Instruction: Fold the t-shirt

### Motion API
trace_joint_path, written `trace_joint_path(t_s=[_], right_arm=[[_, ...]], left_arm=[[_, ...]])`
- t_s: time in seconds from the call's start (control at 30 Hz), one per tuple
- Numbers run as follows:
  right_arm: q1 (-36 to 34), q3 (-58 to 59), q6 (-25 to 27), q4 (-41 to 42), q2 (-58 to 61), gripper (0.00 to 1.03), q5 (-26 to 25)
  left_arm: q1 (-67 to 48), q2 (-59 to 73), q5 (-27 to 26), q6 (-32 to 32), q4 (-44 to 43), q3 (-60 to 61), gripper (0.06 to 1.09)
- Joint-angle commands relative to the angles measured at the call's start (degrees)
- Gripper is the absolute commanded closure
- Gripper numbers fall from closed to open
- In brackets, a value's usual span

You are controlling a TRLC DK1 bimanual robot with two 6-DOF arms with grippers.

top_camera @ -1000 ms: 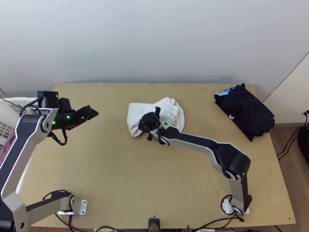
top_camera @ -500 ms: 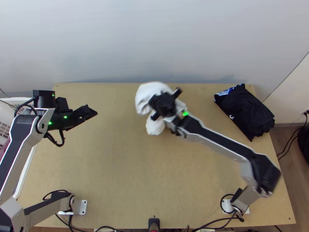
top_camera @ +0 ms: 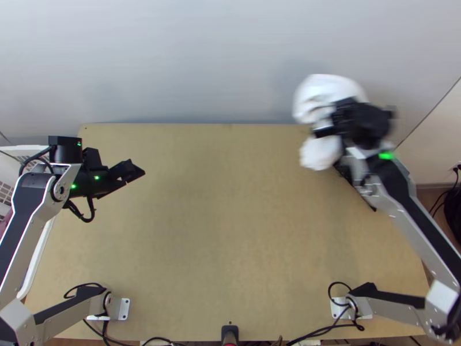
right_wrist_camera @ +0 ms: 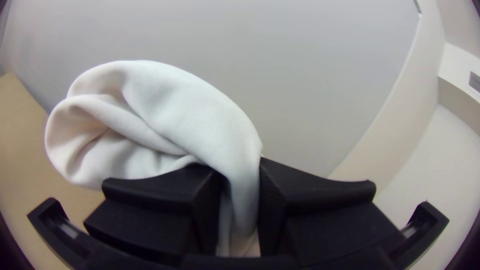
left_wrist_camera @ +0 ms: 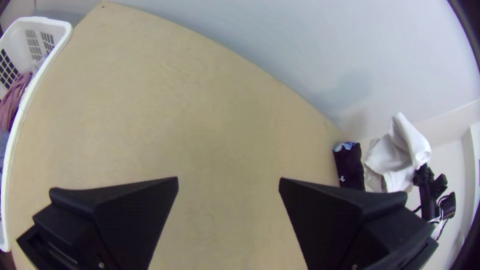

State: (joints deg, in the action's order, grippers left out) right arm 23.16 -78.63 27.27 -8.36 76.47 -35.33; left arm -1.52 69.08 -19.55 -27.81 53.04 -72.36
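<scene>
One white t-shirt (right_wrist_camera: 185, 115) clamped in right gripper (right_wrist_camera: 241, 175); left gripper (left_wrist_camera: 228, 182) wide. Probable step: stacking; next, lower onto dark clothing (left_wrist_camera: 350, 167).

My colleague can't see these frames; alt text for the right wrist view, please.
Bunched white cloth is pinched between the black fingers of the right gripper. Beyond are a pale wall and part of the wooden table.

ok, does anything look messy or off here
The white cloth looks untidy: it is bunched, not neatly folded, in the right gripper, beside the black clothes. I see no spill or damage.
</scene>
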Motion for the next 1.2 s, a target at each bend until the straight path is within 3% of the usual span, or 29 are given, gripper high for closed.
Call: trace_joint_path(t_s=[0.0,0.3,0.47,0.57,0.67,0.73,0.93,1.17], right_arm=[[-21.8,6.2,-0.5,-1.0,-9.1,1.0,8.4],[-53.3,13.4,-0.1,5.5,-7.6,1.0,26.1],[-61.3,17.3,1.9,12.2,-2.9,1.0,31.1],[-60.3,21.3,3.3,18.7,0.3,1.0,31.1],[-54.8,24.0,3.5,25.0,5.3,1.0,30.5],[-48.6,23.3,3.1,27.8,10.0,1.0,26.2],[-31.3,13.3,-1.1,28.6,19.6,1.0,13.6],[-23.0,14.7,-1.6,28.4,22.8,1.0,10.4]], left_arm=[[-1.1,1.0,0.5,0.2,0.2,0.6,0.11],[-0.5,1.9,0.9,2.0,0.4,2.7,0.11],[-0.1,2.7,1.9,3.3,0.8,2.7,0.11],[0.3,3.3,2.0,3.4,0.8,2.5,0.11],[0.9,3.3,2.0,3.4,1.1,2.4,0.11],[1.7,3.3,2.0,4.1,1.8,2.4,0.11],[6.4,2.1,2.0,6.4,3.3,2.1,0.11],[12.4,0.6,1.5,10.3,4.8,4.0,0.11]])
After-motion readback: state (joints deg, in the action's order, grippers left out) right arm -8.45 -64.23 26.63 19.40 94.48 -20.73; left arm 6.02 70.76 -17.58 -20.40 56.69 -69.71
